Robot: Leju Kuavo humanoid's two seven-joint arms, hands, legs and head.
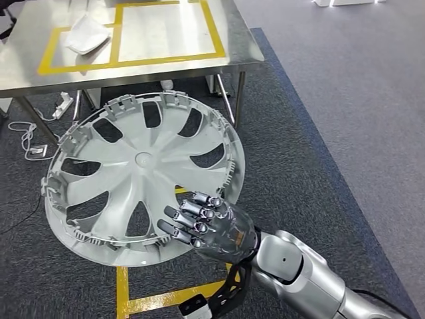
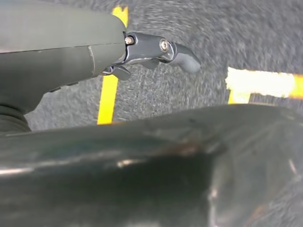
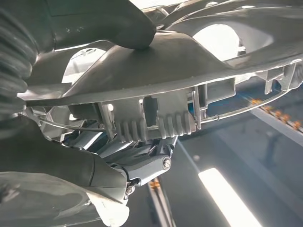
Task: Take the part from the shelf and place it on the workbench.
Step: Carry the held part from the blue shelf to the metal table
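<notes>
Judging from left to right: left hand [image 2: 157, 52] hangs over dark carpet with yellow tape lines, nothing in it; whether its fingers are spread or curled, cannot tell. Wheel cover [image 1: 143, 176], the part, is held in air, tilted, just short of the workbench [image 1: 240, 56], inner side up. Looks like thin grey plastic: light, fairly stiff, some flex, rim clips breakable, surface smooth so slip likely. Large round disc, curved spokes, cut-out windows, clip tabs round the rim. Right hand [image 1: 208, 222] pinches the rim edge, fingers on top, thumb under. Rim is the sensible hold.
</notes>
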